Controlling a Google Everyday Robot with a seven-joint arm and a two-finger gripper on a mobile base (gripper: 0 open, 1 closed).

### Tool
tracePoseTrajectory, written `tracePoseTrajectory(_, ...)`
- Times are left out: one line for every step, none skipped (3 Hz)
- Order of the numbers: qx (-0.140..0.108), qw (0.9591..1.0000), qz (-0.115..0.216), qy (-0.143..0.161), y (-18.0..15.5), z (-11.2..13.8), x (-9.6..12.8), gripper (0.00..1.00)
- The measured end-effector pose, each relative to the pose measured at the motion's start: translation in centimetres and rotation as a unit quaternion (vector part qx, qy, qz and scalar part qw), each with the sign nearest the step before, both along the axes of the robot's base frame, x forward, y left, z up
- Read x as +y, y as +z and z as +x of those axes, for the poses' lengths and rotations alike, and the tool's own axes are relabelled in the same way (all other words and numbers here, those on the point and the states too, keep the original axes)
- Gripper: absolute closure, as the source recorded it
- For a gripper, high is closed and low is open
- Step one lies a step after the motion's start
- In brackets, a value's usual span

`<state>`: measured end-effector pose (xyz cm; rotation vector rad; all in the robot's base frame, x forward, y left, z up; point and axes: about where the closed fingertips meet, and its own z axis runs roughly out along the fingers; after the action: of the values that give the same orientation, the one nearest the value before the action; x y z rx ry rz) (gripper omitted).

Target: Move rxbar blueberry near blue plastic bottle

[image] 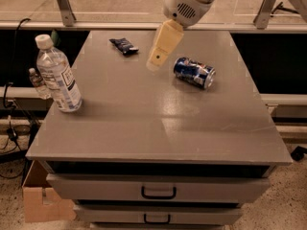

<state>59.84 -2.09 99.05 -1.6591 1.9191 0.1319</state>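
Note:
The rxbar blueberry (123,45), a small flat dark navy wrapper with white markings, lies at the far left-middle of the grey table top (144,123). The blue plastic bottle (58,75), clear with a white cap and a white-and-blue label, stands upright at the table's left edge. My gripper (154,64) hangs from the arm at the top of the view, above the table, to the right of the rxbar and left of the can. It touches nothing.
A blue soda can (194,72) lies on its side right of the gripper. A tiny clear bottle (38,84) sits behind the big bottle, off the table's left edge. Drawers (158,190) are below the top, a cardboard box (41,200) on the floor at the left.

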Motion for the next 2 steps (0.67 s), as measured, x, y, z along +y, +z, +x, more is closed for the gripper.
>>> tracePoseTrajectory(0.000, 1.0000, 0.000, 0.000, 0.00, 0.00, 0.01, 0.00)
tracePoseTrajectory(0.003, 0.9999, 0.013, -0.004, -0.45, 0.40, 0.85, 0.00)
